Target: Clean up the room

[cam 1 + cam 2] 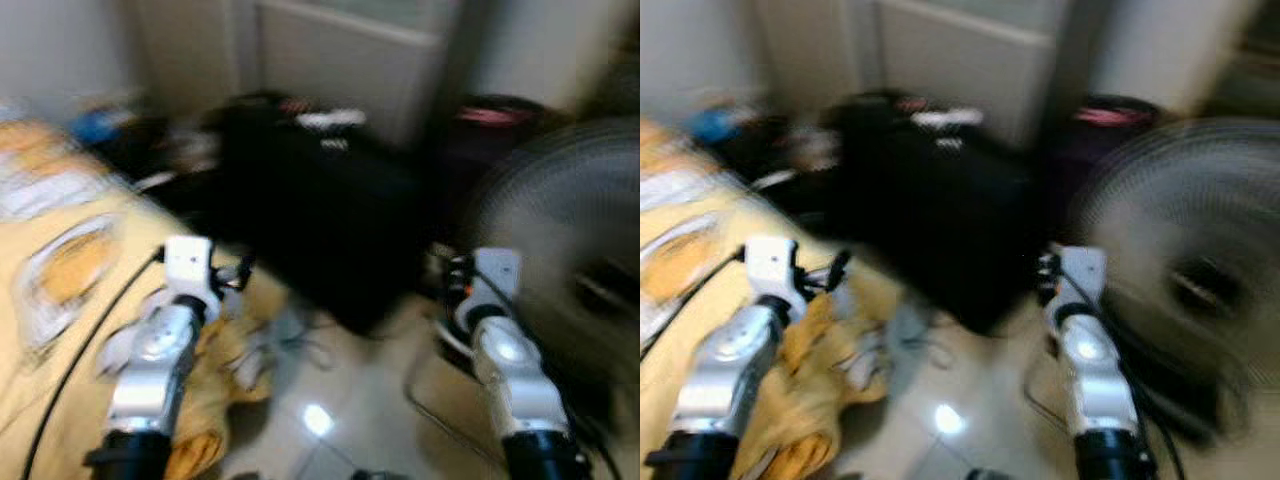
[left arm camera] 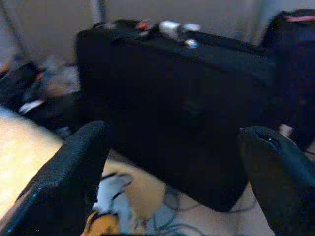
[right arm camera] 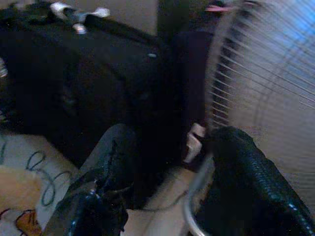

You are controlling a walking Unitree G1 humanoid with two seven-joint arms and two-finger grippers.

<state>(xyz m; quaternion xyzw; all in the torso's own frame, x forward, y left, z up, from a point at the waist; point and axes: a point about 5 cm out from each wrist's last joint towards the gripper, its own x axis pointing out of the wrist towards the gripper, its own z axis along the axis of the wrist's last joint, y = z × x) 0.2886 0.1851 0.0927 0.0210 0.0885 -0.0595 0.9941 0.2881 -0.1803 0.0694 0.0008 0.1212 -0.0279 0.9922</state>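
Both grippers hang empty, fingers spread: the left gripper faces a black suitcase beyond its fingers, the right gripper beside a fan.

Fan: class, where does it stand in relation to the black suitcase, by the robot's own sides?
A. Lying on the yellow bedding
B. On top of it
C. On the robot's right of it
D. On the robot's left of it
C: the fan stands to the robot's right of the suitcase.
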